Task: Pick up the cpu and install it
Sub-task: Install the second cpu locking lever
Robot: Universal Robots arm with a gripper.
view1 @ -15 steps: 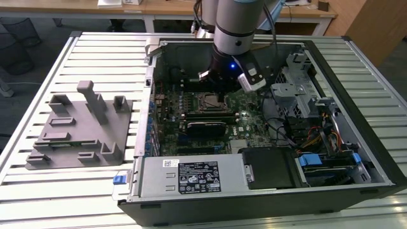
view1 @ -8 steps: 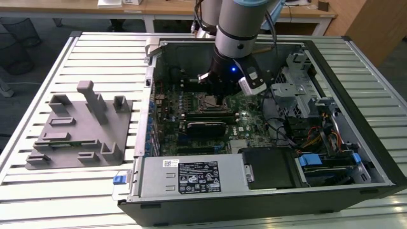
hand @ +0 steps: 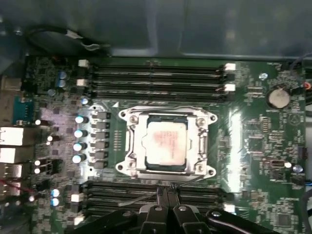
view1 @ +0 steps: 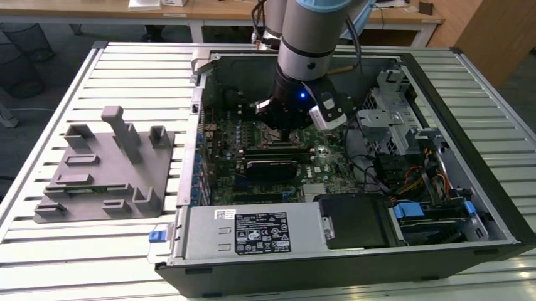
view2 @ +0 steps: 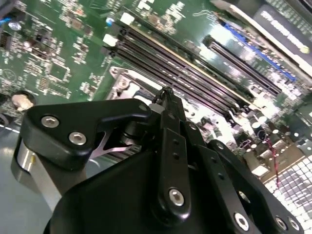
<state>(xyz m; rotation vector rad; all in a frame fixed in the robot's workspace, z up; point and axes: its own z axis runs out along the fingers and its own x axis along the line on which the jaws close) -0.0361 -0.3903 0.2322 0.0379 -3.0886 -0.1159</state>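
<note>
The cpu (hand: 165, 145), a flat silver square with a pale rim, lies inside the metal socket frame (hand: 131, 161) on the green motherboard (hand: 253, 146) in the first wrist view. My gripper (hand: 168, 191) hovers just beside the socket, over the memory slots (hand: 122, 192), fingers pressed together with nothing between them. In the second wrist view the black gripper (view2: 165, 93) points down at the socket's edge. In the exterior view the arm reaches into the open computer case (view1: 469, 144), and its gripper (view1: 289, 128) stands over the board, hiding the socket.
A grey plastic tray (view1: 92, 194) with upright posts sits on the slatted table at the exterior view's left. Inside the case are a power supply (view1: 251, 232), a drive cage (view1: 393, 119) and cables. Memory slots (hand: 156, 78) flank the socket on both sides.
</note>
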